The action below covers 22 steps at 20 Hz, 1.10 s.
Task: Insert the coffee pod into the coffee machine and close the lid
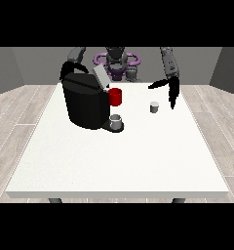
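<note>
Nothing done yet: coffee pod (154,107) sits untouched on table (138,161), my view-right hand (170,90) above it, fingers open; machine (85,100) lid (100,76) up; both steps remain.

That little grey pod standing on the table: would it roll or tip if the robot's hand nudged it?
The pod stands upright and looks squat, so it probably slides rather than tips. Knocked onto its side, its round shape would likely roll. It looks small beside the coffee machine, so probably light.
</note>
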Each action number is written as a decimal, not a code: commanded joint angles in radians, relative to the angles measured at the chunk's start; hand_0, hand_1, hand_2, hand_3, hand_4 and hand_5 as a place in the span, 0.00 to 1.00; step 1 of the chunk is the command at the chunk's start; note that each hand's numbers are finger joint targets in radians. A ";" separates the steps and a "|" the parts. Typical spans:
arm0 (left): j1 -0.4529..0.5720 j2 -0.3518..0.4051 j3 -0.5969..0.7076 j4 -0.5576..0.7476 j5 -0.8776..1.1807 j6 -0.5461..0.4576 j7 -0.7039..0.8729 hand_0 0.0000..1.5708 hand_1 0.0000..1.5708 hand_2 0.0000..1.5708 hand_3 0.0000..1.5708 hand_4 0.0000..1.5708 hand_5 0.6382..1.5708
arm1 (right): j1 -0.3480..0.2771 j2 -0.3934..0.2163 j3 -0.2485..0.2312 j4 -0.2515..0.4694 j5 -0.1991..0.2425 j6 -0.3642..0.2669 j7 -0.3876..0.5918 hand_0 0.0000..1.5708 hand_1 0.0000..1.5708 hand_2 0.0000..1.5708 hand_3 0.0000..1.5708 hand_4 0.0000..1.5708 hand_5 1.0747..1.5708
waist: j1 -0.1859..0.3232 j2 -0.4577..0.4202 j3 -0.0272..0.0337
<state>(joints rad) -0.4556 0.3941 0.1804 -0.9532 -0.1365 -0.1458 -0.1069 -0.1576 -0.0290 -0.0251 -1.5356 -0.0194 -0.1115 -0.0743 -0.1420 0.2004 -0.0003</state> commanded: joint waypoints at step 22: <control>-0.096 0.010 -0.133 0.334 -0.337 0.181 -0.116 0.39 0.39 0.47 0.31 0.00 1.00 | -0.034 0.028 0.050 0.060 0.059 -0.045 0.045 0.00 0.00 0.00 0.00 0.30 1.00 | -0.036 0.007 -0.0002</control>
<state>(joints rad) -0.5515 0.4129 0.0653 -0.6706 -0.4223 -0.0176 -0.1950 -0.2197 -0.0204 -0.0139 -1.4461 0.0284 -0.1560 -0.0281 -0.1550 0.2101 0.0003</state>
